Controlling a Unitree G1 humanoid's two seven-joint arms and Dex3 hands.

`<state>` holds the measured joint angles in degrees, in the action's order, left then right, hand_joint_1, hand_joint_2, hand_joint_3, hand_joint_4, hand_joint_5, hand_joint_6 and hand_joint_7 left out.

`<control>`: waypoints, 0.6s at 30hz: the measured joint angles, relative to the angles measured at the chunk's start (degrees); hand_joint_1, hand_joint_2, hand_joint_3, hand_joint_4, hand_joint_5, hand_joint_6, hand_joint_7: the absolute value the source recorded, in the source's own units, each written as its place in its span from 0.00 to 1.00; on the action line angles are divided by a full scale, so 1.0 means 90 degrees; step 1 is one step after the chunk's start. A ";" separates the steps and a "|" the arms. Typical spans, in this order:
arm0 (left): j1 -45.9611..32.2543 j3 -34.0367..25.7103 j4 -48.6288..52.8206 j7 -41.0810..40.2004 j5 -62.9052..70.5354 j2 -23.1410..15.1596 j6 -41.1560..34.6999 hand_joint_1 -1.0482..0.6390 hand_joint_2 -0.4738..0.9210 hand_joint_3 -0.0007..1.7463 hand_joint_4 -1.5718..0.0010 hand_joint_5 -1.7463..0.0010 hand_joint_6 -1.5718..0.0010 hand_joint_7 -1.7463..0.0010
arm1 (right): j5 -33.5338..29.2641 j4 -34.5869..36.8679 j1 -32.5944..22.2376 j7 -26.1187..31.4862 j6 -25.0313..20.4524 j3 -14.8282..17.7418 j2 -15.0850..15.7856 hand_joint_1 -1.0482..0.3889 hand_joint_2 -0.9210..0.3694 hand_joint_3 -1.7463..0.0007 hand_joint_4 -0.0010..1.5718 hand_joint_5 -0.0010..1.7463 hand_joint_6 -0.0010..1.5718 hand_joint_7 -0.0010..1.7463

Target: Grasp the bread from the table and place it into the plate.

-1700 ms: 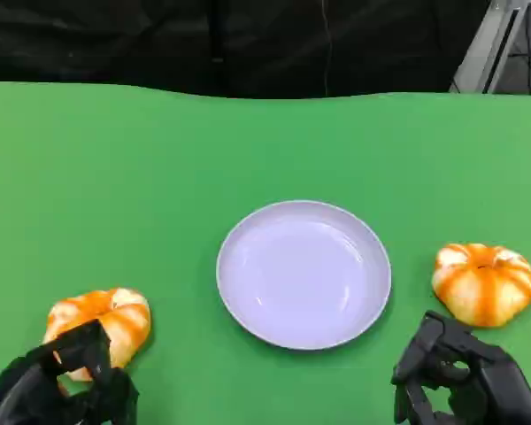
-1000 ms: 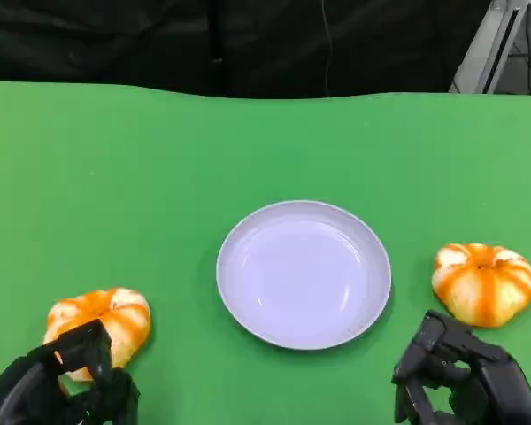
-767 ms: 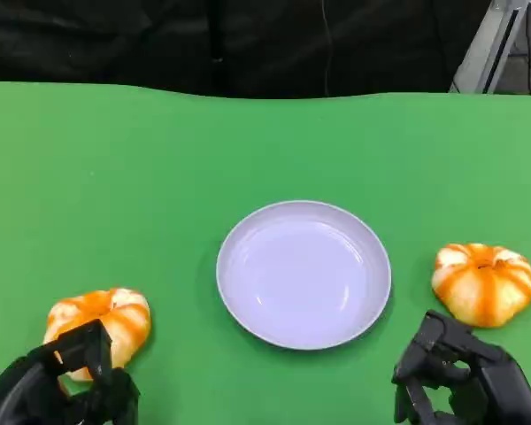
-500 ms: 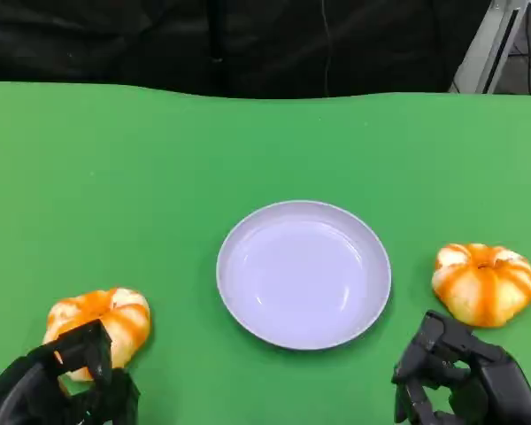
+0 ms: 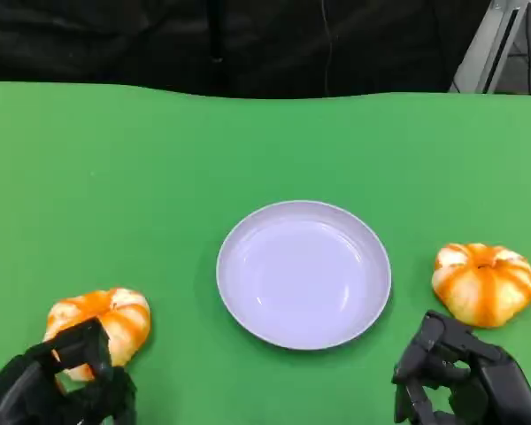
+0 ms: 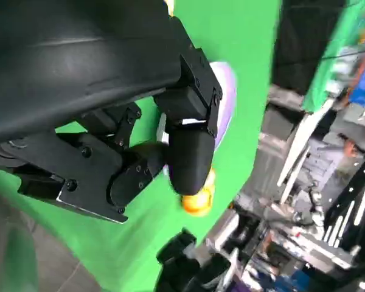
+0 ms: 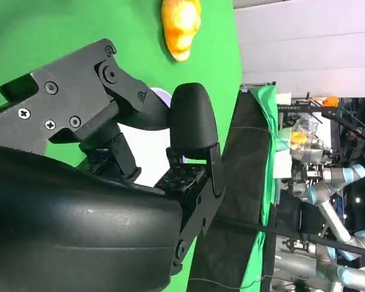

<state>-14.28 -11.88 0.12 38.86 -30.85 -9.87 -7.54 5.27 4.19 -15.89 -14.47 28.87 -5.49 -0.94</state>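
1. The green bench [image 5: 115, 177] carries everything; we see nothing lifted off it

2. The pale plate [image 5: 303, 273] lies in the middle, bare, well apart from both breads

3. Two orange-and-white striped breads lie on the bench: the left bread [image 5: 102, 320] just beyond our left robot hand [image 5: 57, 385], and the right bread [image 5: 483, 282] just beyond and slightly outward of our right robot hand [image 5: 460, 381]. Both are round, with no long axis to line up on

4. The left robot hand is the nearer: its fingertips overlap the bread's near edge in the head view (whether they touch it we cannot tell). It holds nothing, fingers closed. The right robot hand also holds nothing, fingers curled loosely

5. The right wrist view shows a gap of green between its fingers [image 7: 191, 121] and the bread [image 7: 180, 24]
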 measured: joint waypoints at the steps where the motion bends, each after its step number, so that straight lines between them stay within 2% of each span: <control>1: 0.0001 0.0014 0.0055 -0.0131 0.0286 0.0049 0.0435 0.17 0.99 0.20 0.91 0.86 0.72 0.92 | 0.0000 0.0000 0.0000 -0.0001 0.0000 -0.0002 -0.0002 0.64 0.24 0.35 0.52 1.00 0.48 0.88; 4: 0.0001 0.0071 0.0397 -0.0871 0.1612 0.0079 0.1977 0.11 1.00 0.19 0.99 0.94 0.76 0.97 | 0.0000 0.0000 0.0000 -0.0002 0.0000 -0.0016 -0.0018 0.65 0.24 0.35 0.52 1.00 0.48 0.88; 10: 0.0076 0.0111 0.1498 -0.2392 0.3865 0.0051 0.4993 0.11 1.00 0.19 0.99 0.96 0.76 0.98 | 0.0002 -0.0003 0.0002 -0.0002 -0.0004 -0.0017 -0.0019 0.65 0.24 0.35 0.52 1.00 0.49 0.88; 13: 0.0175 0.0165 0.1928 -0.2768 0.4218 -0.0012 0.5620 0.11 1.00 0.20 0.99 0.96 0.76 0.99 | 0.0003 -0.0008 0.0001 0.0001 -0.0008 -0.0015 -0.0016 0.65 0.24 0.35 0.53 1.00 0.49 0.88; 18: 0.0274 0.0298 0.2202 -0.3021 0.4350 -0.0131 0.5854 0.11 1.00 0.20 0.99 0.96 0.76 0.99 | 0.0003 -0.0010 0.0000 0.0003 -0.0010 -0.0014 -0.0013 0.65 0.24 0.35 0.52 1.00 0.48 0.88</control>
<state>-11.82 -9.20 19.94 11.67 8.30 -11.05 45.14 5.29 4.10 -15.88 -14.45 28.79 -5.61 -1.06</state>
